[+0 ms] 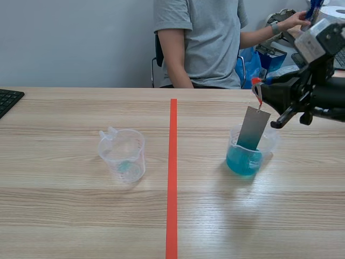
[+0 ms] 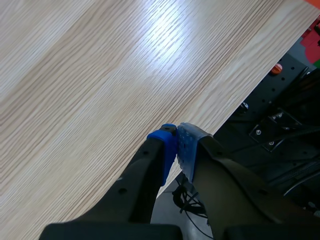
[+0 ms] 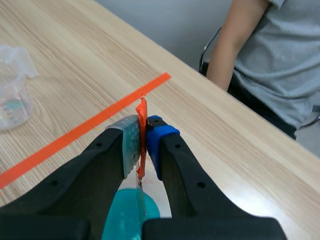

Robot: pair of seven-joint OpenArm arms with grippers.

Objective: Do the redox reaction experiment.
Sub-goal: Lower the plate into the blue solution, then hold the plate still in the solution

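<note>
A clear beaker [image 1: 246, 152] holding blue liquid [image 1: 243, 161] stands right of the orange tape line. A grey metal sheet [image 1: 254, 128] hangs with its lower end dipped into that liquid. The sheet hangs from an orange-red clip [image 1: 257, 89]; my right gripper [image 1: 262, 85] is shut on this clip above the beaker. In the right wrist view the clip [image 3: 142, 131] is pinched between the pads, with the blue liquid [image 3: 127, 215] below. An empty clear beaker [image 1: 124, 155] stands left of the line, also seen ahead in the right wrist view [image 3: 14, 90]. My left gripper [image 2: 177, 145] is shut on nothing over the table edge.
A person in a grey shirt [image 1: 202, 40] sits across the table, one hand [image 1: 294, 21] out to the right. A black keyboard [image 1: 7, 100] lies at the far left edge. Below the table edge, the left wrist view shows dark equipment [image 2: 280, 130].
</note>
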